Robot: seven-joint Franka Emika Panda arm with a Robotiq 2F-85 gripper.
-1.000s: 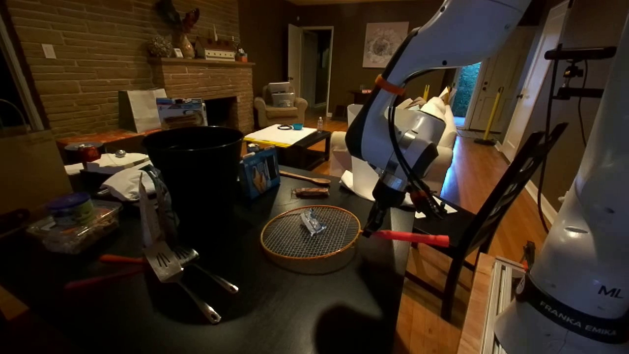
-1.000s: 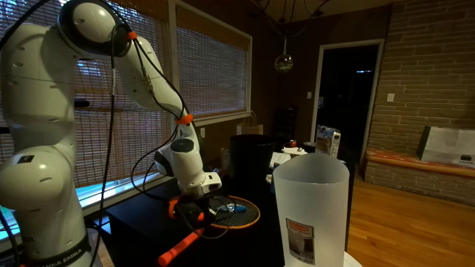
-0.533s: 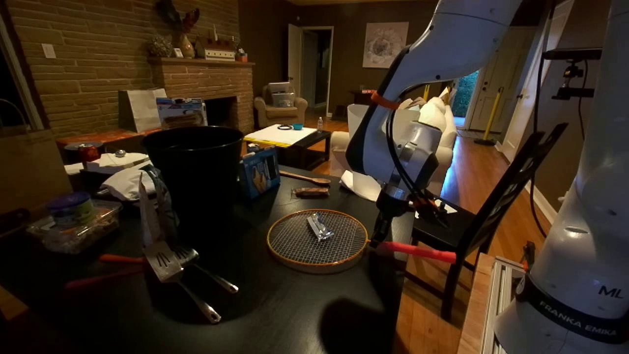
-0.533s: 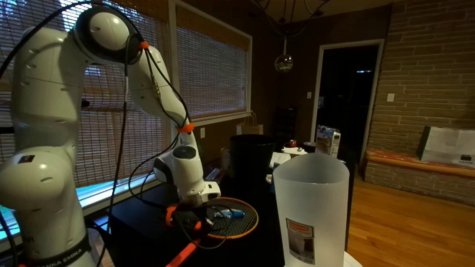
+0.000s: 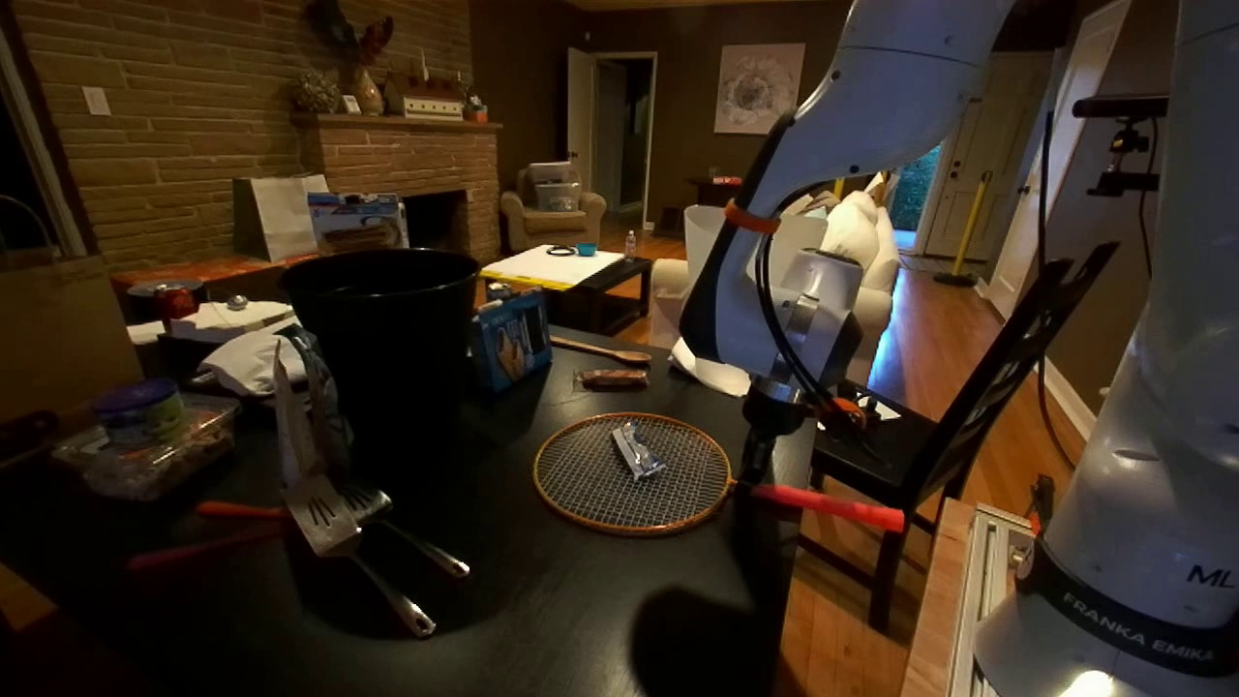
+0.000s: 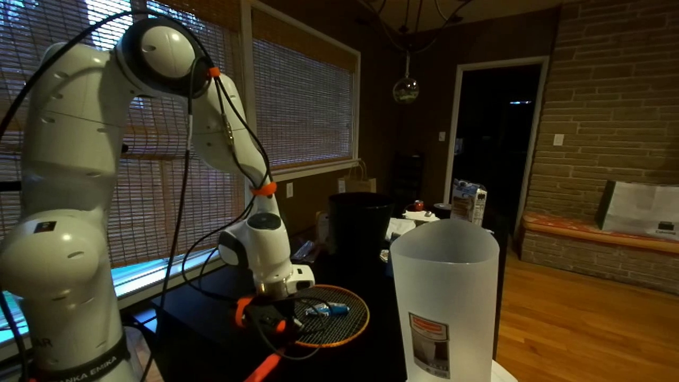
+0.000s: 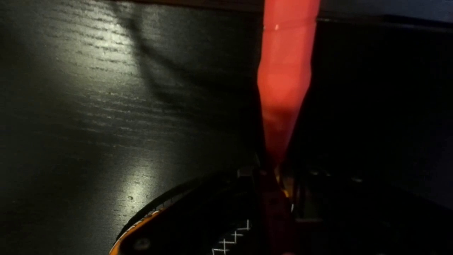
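A badminton racket with an orange rim and red handle shows in both exterior views (image 5: 832,505) (image 6: 265,366). Its stringed head (image 5: 581,489) lies flat at or very near the black table top (image 5: 542,600). A silver-blue wrapped packet (image 5: 637,452) rests on the strings, also in an exterior view (image 6: 331,310). My gripper (image 5: 753,479) points down and is closed around the racket's shaft, between head and handle. In the wrist view the red handle (image 7: 287,53) runs away from my gripper (image 7: 277,173); the fingers are very dark there.
A black bin (image 5: 382,339) and a blue box (image 5: 513,339) stand behind the racket. Metal spatulas (image 5: 324,518), a brown wrapped bar (image 5: 612,378) and a wooden spoon (image 5: 605,351) lie on the table. A black chair (image 5: 953,416) and a translucent bin (image 6: 448,297) stand near its edges.
My gripper and the racket have come down together and shifted toward the robot's base. The gap under the racket's rim has closed up. The packet has stayed on the strings.
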